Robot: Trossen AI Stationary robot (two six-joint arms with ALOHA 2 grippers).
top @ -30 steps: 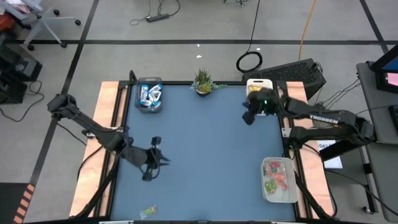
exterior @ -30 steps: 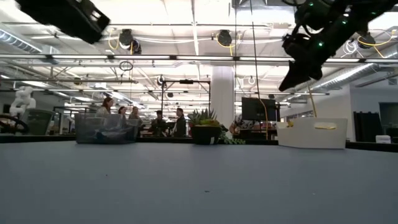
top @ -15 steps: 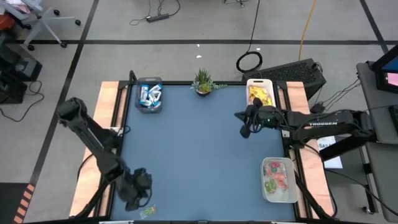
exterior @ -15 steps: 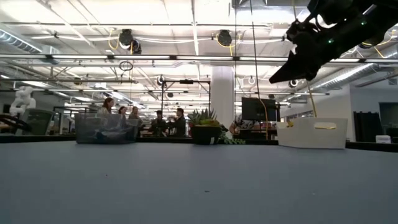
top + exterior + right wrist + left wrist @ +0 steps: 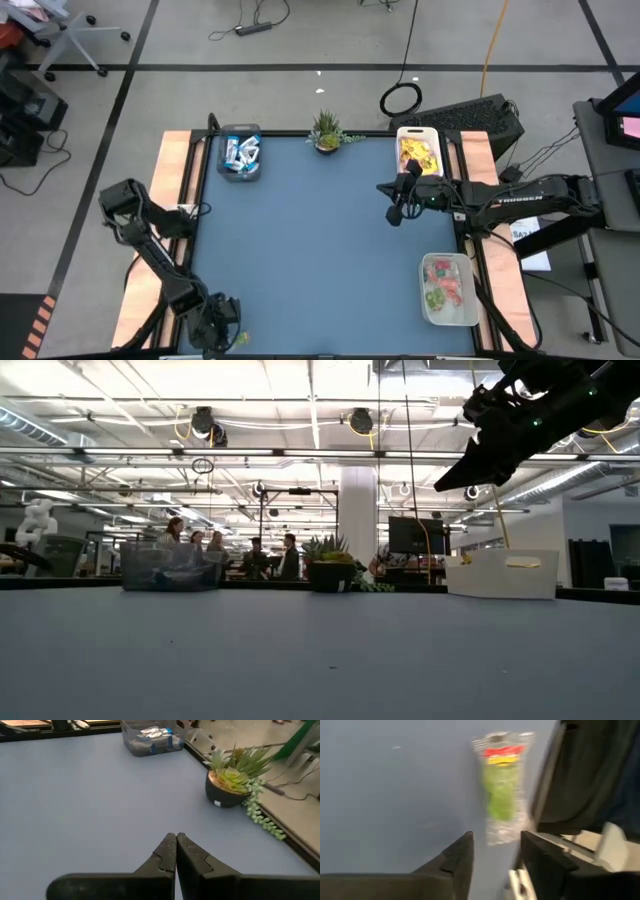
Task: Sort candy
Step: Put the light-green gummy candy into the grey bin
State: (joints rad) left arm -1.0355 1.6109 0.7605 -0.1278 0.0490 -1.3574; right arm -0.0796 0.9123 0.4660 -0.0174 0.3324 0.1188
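Note:
A green candy packet point(image 5: 502, 785) with a red-and-yellow label lies flat on the blue table near its near left corner, where it also shows as a small packet point(image 5: 240, 340). My left gripper point(image 5: 495, 847) hovers just short of the candy, open, with a finger on either side of the packet's nearer end and touching nothing; from above it shows as my left gripper point(image 5: 215, 325). My right gripper point(image 5: 395, 212) hangs shut and empty over the table's right half, beside the yellow-candy tray; it also shows as my right gripper point(image 5: 176, 840) and my right gripper point(image 5: 445, 485).
A clear bin point(image 5: 240, 155) of blue-and-white candy stands at the far left. A small potted plant point(image 5: 327, 130) is at the far middle. A white tray point(image 5: 418, 150) of yellow candy is at the far right, and a white tray point(image 5: 447, 290) of red and green candy at the near right.
My left gripper has swung from the table's left middle toward the near left corner, sinking and rolling, and has come down by the green candy. My right gripper has drawn away from the yellow-candy tray a little toward the near edge, then kept still.

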